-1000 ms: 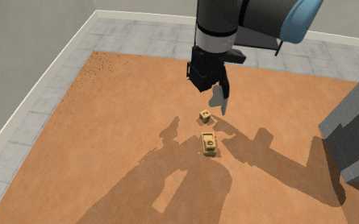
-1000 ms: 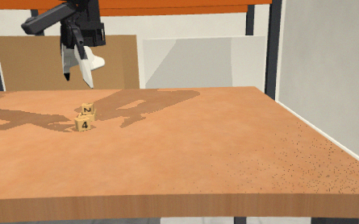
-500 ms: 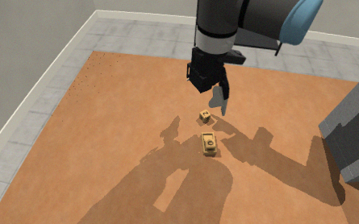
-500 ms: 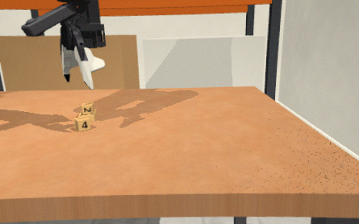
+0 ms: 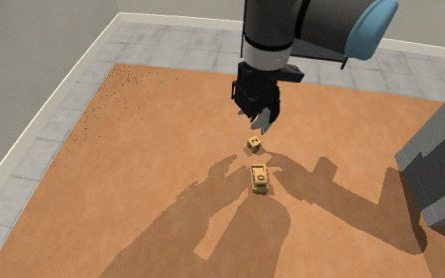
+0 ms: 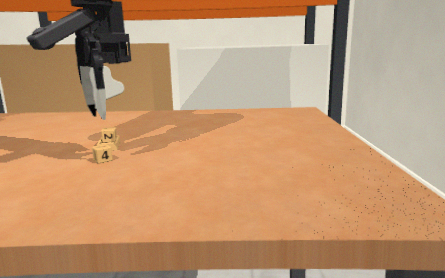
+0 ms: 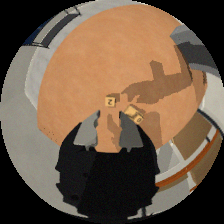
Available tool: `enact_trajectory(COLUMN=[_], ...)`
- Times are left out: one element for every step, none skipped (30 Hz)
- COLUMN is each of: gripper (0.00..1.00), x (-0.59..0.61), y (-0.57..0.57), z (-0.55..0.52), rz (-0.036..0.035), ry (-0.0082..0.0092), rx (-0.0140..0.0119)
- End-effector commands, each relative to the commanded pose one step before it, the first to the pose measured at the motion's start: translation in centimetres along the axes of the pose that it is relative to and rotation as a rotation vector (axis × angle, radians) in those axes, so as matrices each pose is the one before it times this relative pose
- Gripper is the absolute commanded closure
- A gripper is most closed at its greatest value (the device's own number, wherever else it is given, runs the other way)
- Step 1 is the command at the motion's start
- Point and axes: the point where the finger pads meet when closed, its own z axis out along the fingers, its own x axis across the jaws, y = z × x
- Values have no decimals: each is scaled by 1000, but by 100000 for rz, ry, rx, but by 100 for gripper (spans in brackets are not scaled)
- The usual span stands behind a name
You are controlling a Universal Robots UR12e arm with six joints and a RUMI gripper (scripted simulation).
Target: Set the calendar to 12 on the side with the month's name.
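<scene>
A small wooden cube (image 5: 254,144) (image 6: 108,135) (image 7: 110,100) with a 2 on top lies loose on the orange table, just beyond the tray. The little wooden tray (image 5: 257,167) (image 7: 128,110) holds the other cube (image 5: 260,177) (image 6: 104,154) (image 7: 136,118), which shows a 0 on top and a 4 on one side. My gripper (image 5: 262,126) (image 6: 98,113) (image 7: 109,111) hangs well above the loose cube. Its fingers are drawn in to a narrow gap with nothing between them.
A grey block (image 5: 440,165) stands at the right edge of the table in the top view. The table's front edge (image 6: 225,255) is far from the cubes. Dark frame posts (image 6: 336,60) rise behind the table.
</scene>
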Motion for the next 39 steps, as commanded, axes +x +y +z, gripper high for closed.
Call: enact_trajectory(gripper=[72,72,72,72,72,72,72,72,72,72,72,72,72,72,72,72,72,72,72,72,72,72,72,72,72,72,72,72,72,72,72,72,72,72,72,72,72,72,72], x=[-39,0,0,0,0,0,0,0,0,0,0,0,0,0,0,0,0,0,0,0,0,0,0,0,0,0,0,0,0,0,0,0,0,0,0,0,0,0,0], y=[26,0,0,0,0,0,0,0,0,0,0,0,0,0,0,0,0,0,0,0,0,0,0,0,0,0,0,0,0,0,0,0,0,0,0,0,0,0,0], z=[-24,0,0,0,0,0,0,0,0,0,0,0,0,0,0,0,0,0,0,0,0,0,2,4,8,12,18,0,0,24,31,38,46,54,62,70,79,87,95], rz=[-10,0,0,0,0,0,0,0,0,0,0,0,0,0,0,0,0,0,0,0,0,0,0,0,0,0,0,0,0,0,0,0,0,0,0,0,0,0,0], ry=[-90,0,0,0,0,0,0,0,0,0,0,0,0,0,0,0,0,0,0,0,0,0,0,0,0,0,0,0,0,0,-1,-1,-1,-1,-1,-1,-2,-1,0], rx=[-58,0,0,0,0,0,0,0,0,0,0,0,0,0,0,0,0,0,0,0,0,0,0,0,0,0,0,0,0,0,0,-1,-1,-1,-1,-1,-1,0,0])
